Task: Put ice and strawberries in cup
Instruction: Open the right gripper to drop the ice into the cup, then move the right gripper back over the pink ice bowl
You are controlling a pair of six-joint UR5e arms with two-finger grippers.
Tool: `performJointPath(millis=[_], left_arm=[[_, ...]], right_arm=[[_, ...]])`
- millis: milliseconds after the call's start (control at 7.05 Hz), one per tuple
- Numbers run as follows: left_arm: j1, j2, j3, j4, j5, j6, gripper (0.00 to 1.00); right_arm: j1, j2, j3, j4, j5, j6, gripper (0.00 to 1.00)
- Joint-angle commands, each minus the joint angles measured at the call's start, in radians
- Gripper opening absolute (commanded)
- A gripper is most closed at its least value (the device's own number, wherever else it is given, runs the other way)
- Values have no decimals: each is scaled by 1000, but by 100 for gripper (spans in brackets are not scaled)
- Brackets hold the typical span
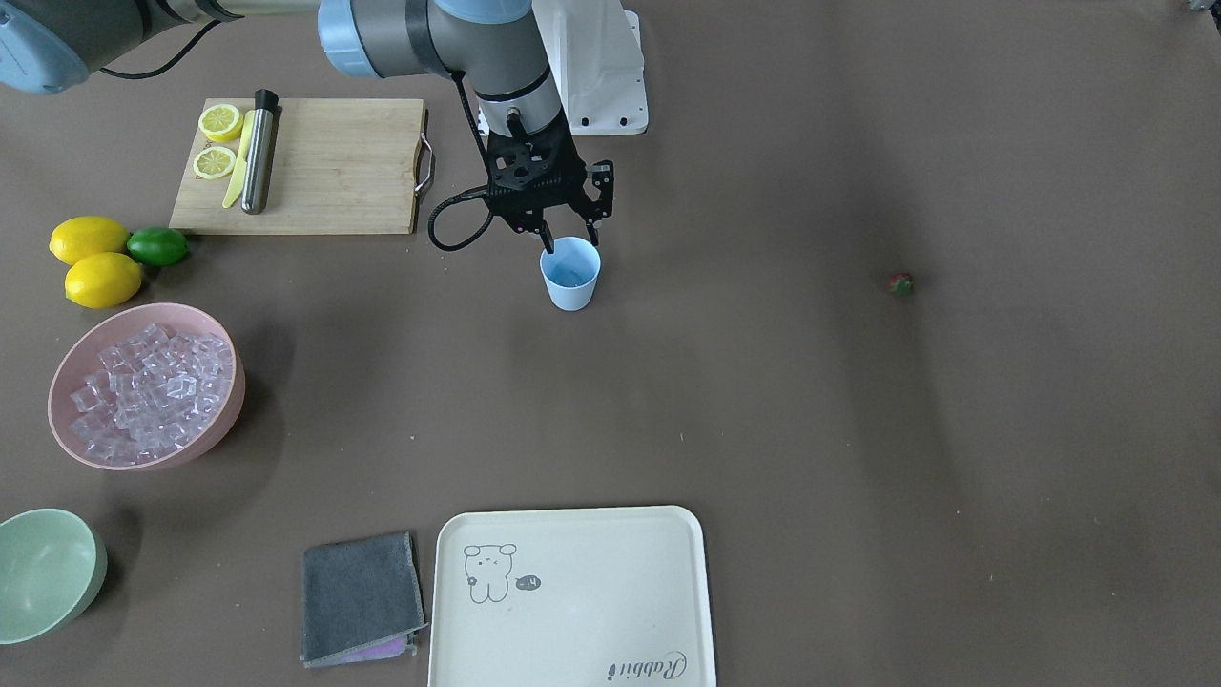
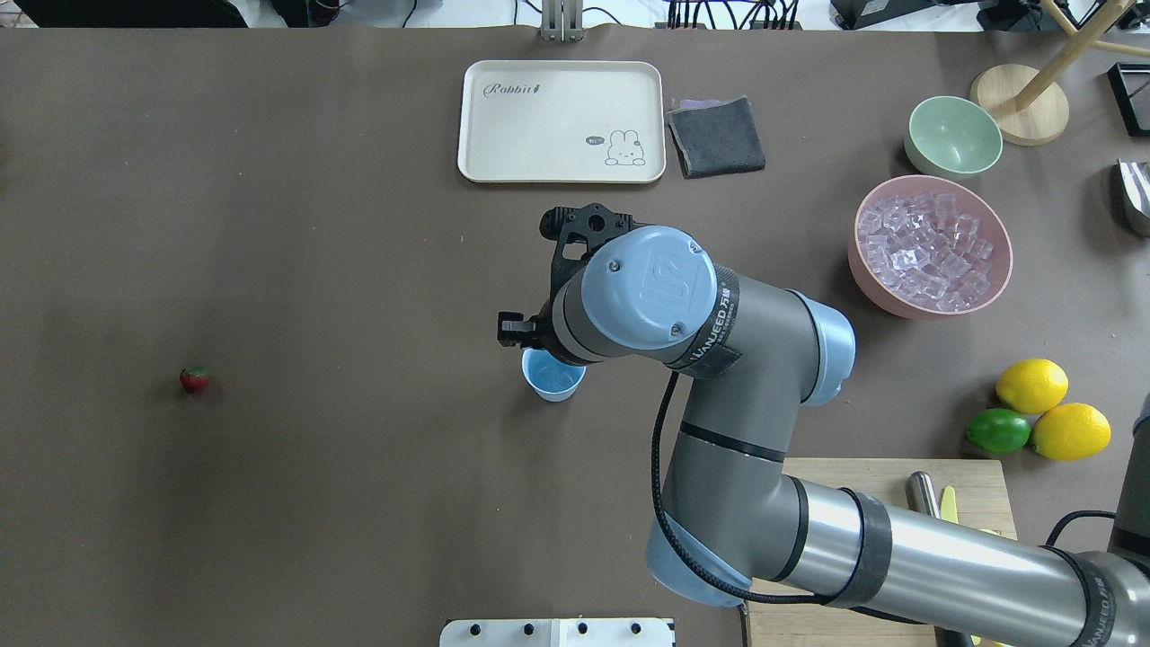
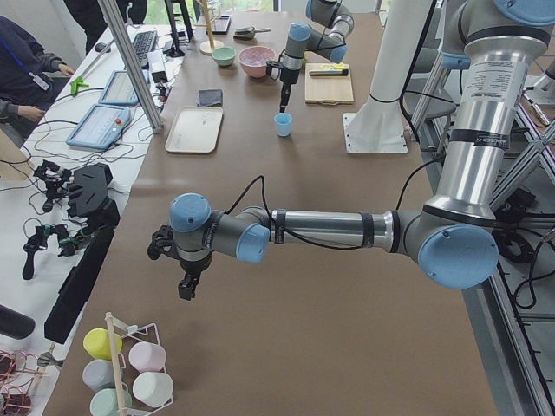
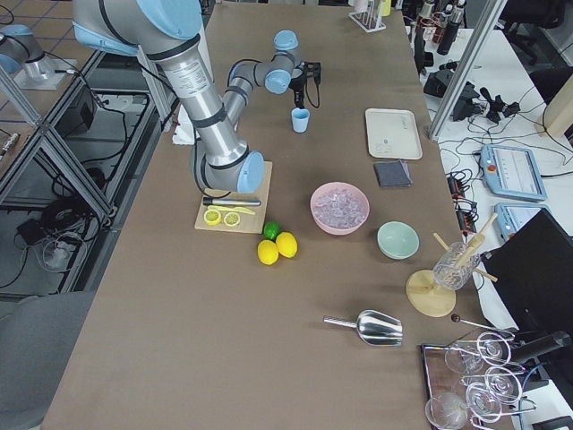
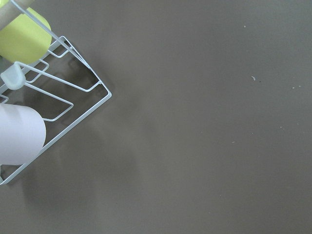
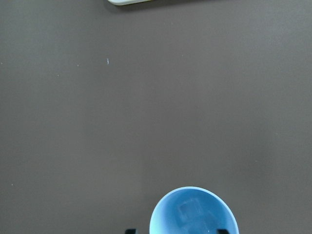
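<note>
One ice cube sits in the cup; right gripper spread above; left gripper: cannot tell.

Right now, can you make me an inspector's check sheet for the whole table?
Surface: brown table mat, no spills seen.
Job's things: small light blue plastic cup upright, one clear cube seemingly inside; clear glassy ice cubes heaped in round pink bowl; tiny red strawberry alone, far from cup.
Clutter: wooden cutting board with lemon halves; two whole yellow lemons; green lime; pale green bowl; grey cloth; cream rectangular tray.
End effectors: right end effector open, over cup; left end effector above bare mat, open or shut unclear.
Cables: black cable looping beside right end effector.
Surroundings: person seated at side desk; wire rack of pastel cups.
</note>
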Motion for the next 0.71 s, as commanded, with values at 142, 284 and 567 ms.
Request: performJointPath(millis=[142,284,567], left_arm=[[2,-2,6,-16,0,0,98],[2,-5,4,-16,0,-2,98],[2,-5,0,-18,0,-2,98]], right_arm=[[104,-34,39,-20,121,-52,99],[227,-119,97,-41,253,-171,99],[517,-304,105,-46,477,-714,99]])
